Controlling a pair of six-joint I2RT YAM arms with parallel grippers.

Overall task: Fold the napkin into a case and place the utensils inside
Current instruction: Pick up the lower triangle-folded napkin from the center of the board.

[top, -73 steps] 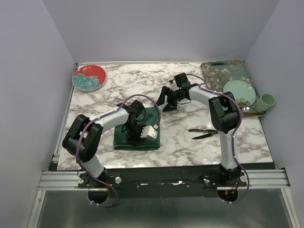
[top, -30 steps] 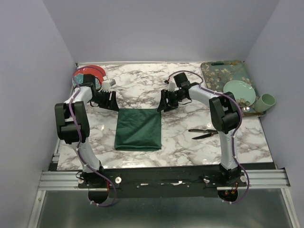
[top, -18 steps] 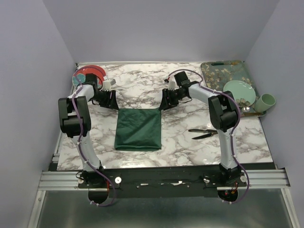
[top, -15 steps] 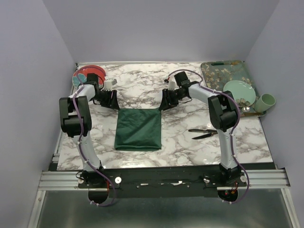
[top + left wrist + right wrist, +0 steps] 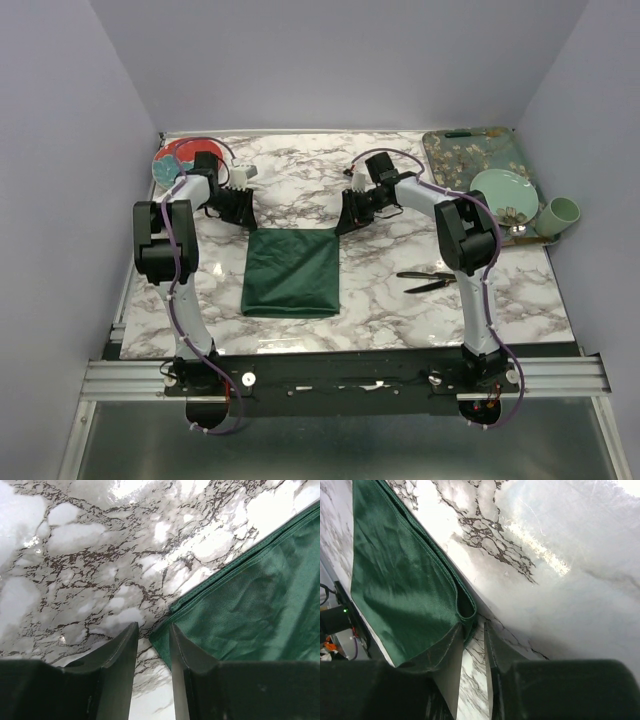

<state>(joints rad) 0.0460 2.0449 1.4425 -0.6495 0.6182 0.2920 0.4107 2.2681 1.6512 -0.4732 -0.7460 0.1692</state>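
The dark green napkin lies flat on the marble table as a folded rectangle. My left gripper is low at its far left corner. In the left wrist view the fingers stand a little apart, and the napkin corner lies just past the gap of the gripper. My right gripper is low at the far right corner. In the right wrist view the gripper is slightly open, with the napkin's folded corner at its tips. Two black utensils lie right of the napkin.
A red plate sits at the far left corner behind the left arm. A teal floral tray with a green plate stands at the far right. A green cup is beside it.
My left arm lifted off the napkin, swung out to the far left, then moved right to the napkin's far left corner. My right gripper stayed at the far right corner.
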